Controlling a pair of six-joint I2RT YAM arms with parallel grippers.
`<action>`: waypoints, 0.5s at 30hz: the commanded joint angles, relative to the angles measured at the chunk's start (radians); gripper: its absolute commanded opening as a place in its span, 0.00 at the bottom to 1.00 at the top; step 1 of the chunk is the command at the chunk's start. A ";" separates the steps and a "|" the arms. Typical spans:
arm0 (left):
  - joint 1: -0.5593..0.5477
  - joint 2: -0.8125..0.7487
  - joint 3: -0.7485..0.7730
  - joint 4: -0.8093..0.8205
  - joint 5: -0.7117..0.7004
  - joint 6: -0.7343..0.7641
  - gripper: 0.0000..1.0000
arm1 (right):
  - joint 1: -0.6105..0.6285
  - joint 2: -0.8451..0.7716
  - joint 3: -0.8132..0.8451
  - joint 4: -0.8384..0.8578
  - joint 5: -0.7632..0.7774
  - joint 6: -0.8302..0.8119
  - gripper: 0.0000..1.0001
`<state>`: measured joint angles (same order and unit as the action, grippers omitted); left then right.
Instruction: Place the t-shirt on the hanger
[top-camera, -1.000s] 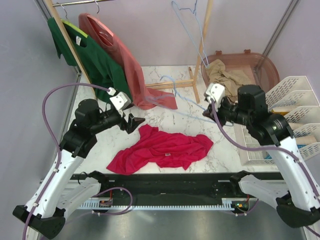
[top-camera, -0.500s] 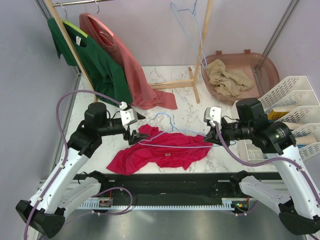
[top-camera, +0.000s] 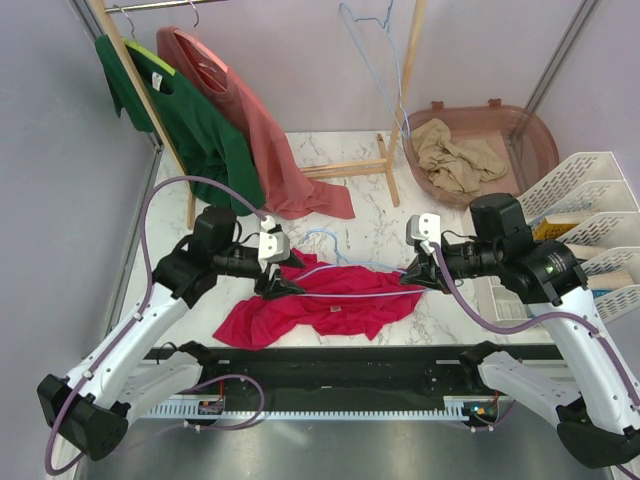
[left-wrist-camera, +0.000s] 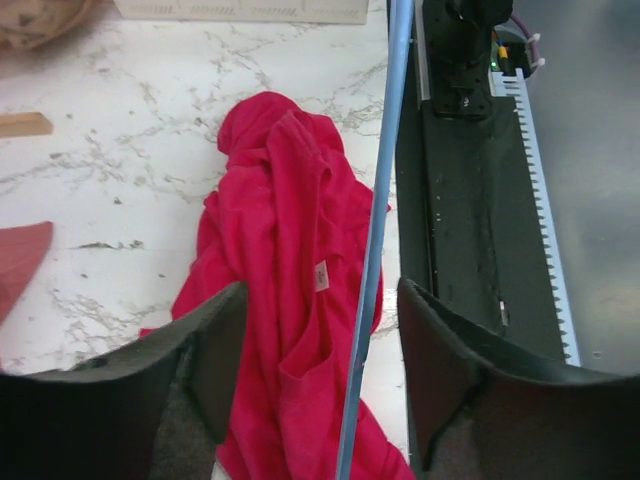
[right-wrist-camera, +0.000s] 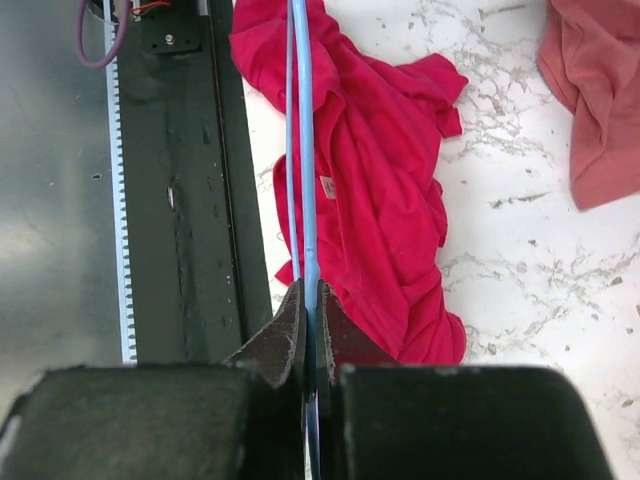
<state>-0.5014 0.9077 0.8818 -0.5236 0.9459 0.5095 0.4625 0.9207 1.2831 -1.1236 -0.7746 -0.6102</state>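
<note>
The right gripper (right-wrist-camera: 310, 300) is pinched narrow on the hanger (right-wrist-camera: 303, 150) — its two fingertips clamp the pale-blue wire. The left gripper (left-wrist-camera: 320, 300) stands wide. The wire runs between its fingers, closer to one of them, and I cannot tell if it touches. The t-shirt (top-camera: 320, 305) lies crumpled on the table (top-camera: 360, 215), just under the hanger — between both grippers, near the front edge.

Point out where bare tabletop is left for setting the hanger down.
Freest: the white marble tabletop between the crumpled crimson t-shirt, the hanging salmon-pink shirt's hem and the brown plastic basket. Crowded: the near middle, where the t-shirt sprawls under the pale-blue wire hanger with the left tool and right tool at its ends.
</note>
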 joint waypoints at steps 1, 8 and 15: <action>-0.022 0.028 -0.009 0.011 0.013 -0.018 0.55 | -0.001 -0.009 -0.019 0.050 -0.083 -0.045 0.00; -0.061 0.010 -0.004 0.004 -0.013 -0.072 0.02 | -0.001 -0.013 -0.090 0.130 -0.065 -0.010 0.56; -0.129 0.014 0.006 -0.053 -0.151 -0.031 0.02 | 0.001 0.026 -0.062 0.235 0.046 0.113 0.98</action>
<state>-0.5911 0.9268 0.8753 -0.5507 0.8867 0.4694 0.4606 0.9241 1.1992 -0.9966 -0.7750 -0.5617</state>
